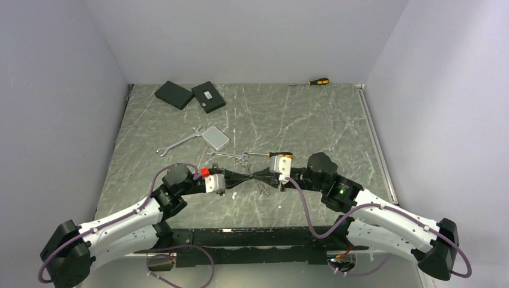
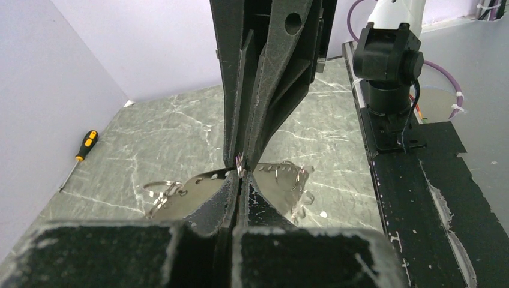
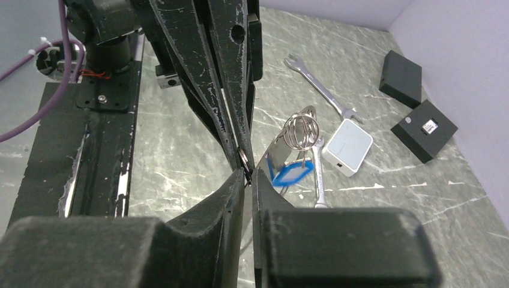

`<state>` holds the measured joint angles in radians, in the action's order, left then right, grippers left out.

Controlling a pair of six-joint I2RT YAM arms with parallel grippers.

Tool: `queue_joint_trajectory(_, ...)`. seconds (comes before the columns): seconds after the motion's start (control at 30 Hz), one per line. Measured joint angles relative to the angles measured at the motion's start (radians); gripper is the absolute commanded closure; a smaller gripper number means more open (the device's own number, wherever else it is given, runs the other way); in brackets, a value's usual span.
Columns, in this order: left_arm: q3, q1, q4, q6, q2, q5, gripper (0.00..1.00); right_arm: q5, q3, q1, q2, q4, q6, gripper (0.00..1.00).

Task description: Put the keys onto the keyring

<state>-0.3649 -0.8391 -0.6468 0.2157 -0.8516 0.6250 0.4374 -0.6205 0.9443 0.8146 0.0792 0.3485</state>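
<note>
Grey keyring (image 3: 244,158) is clamped by left gripper (image 2: 238,177) and right gripper (image 3: 247,174) tip-to-tip, well inside table (image 1: 300,120) edges.

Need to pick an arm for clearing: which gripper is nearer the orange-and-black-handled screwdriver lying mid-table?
Right. The right gripper lies alongside the orange-and-black-handled screwdriver, on its near side; the left gripper lies farther left, with only its tip near the shaft.
</note>
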Motion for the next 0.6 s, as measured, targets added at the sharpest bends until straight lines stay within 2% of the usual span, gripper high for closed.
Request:
queue_joint_trajectory(0.1,0.0,0.0,0.003,-0.001,-0.002,0.006,1.0,0.011,-0.003,0.001,0.006,-0.003,0.0,0.85)
queue_joint_trajectory(0.2,0.0,0.0,0.006,-0.001,-0.003,0.006,1.0,0.015,-0.003,0.001,0.01,-0.006,0.0,1.0)
queue_joint_trajectory(0.43,0.0,0.002,0.016,-0.001,-0.002,0.005,1.0,0.014,-0.009,0.0,0.016,-0.011,0.011,1.0)
queue_joint_trajectory(0.6,0.0,0.001,0.016,-0.005,0.012,-0.005,0.64,0.009,-0.009,0.003,0.012,-0.003,0.011,1.0)
